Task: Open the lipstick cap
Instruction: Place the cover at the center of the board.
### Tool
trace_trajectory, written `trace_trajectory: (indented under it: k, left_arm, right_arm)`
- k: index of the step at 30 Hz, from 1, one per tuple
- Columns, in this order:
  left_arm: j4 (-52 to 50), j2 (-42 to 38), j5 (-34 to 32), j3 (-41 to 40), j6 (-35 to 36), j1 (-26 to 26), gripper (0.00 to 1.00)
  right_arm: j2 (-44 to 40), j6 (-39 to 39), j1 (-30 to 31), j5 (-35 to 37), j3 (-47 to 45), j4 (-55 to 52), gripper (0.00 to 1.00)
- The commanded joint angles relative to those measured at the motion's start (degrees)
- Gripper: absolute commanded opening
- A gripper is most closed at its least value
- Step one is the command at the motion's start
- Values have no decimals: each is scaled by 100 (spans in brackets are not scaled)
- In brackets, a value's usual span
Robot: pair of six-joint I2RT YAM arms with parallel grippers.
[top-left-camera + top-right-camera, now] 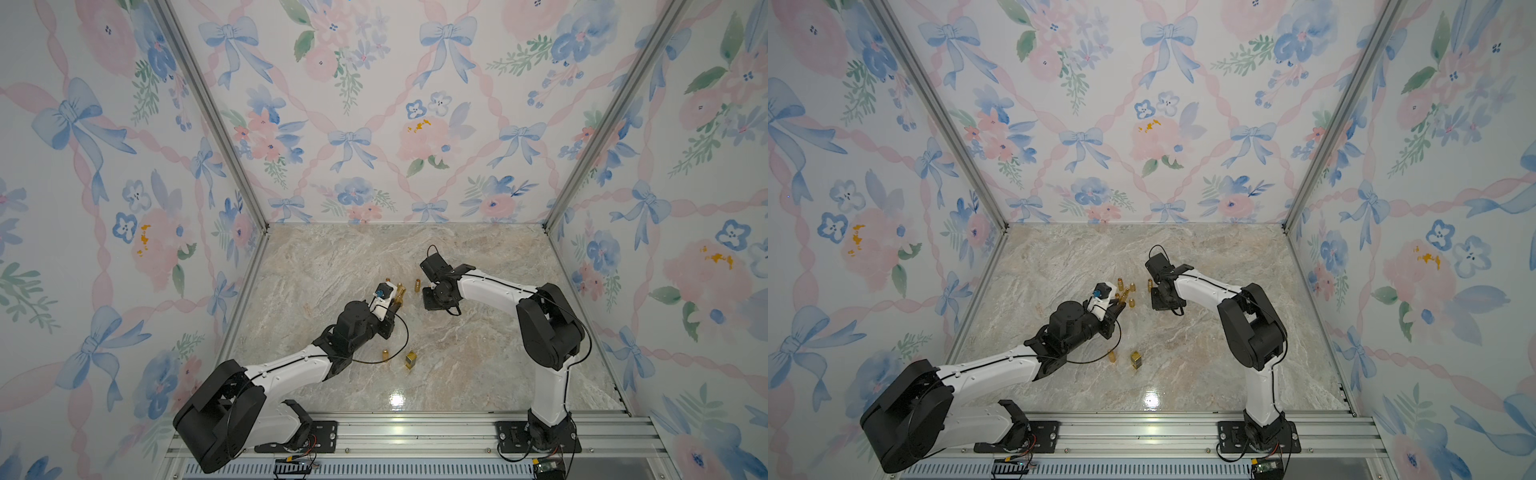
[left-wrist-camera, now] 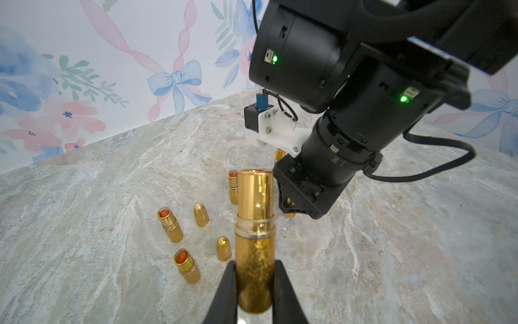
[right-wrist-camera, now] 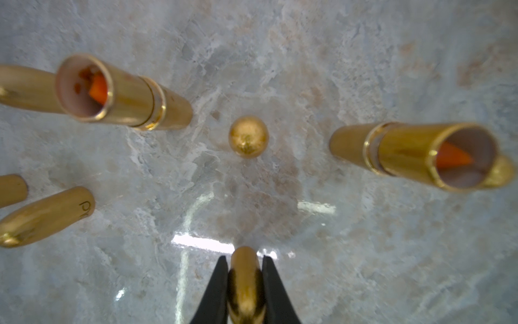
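Note:
My left gripper (image 2: 254, 263) is shut on the glittery lower half of a gold lipstick (image 2: 254, 224). The tube points away from the wrist camera and has no cap on its open upper end. In both top views that lipstick (image 1: 400, 292) sticks out of the left gripper (image 1: 395, 305) towards the table's middle. My right gripper (image 3: 244, 258) points down at the marble and is shut on a bullet-shaped gold lipstick cap (image 3: 245, 283). From the left wrist view the right gripper (image 2: 290, 209) hangs just beyond the held lipstick, low over the table.
Opened gold lipsticks with orange sticks (image 2: 170, 228) (image 2: 186, 265) (image 2: 233, 186) and loose caps (image 2: 201, 214) (image 2: 223, 248) stand under and around both grippers. A square gold item (image 1: 411, 360) and a gold piece (image 1: 385, 354) stand nearer the front. Walls enclose the marble table (image 1: 478, 374).

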Motion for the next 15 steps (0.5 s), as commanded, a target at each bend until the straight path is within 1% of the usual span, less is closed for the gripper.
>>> trace_trajectory:
  k: [1, 6, 14, 15]
  left_arm:
    - [191, 17, 47, -106, -98, 47, 0]
    - [217, 30, 60, -125, -112, 57, 0]
    - [234, -5, 60, -146, -116, 77, 0]
    - [234, -4, 64, -151, -112, 79, 0]
  right_arm:
    - [145, -81, 76, 94, 110, 24, 19]
    - [197, -57, 108, 89, 100, 27, 20]
    - [164, -59, 108, 95, 171, -80, 28]
    - [148, -73, 106, 94, 187, -96, 30]
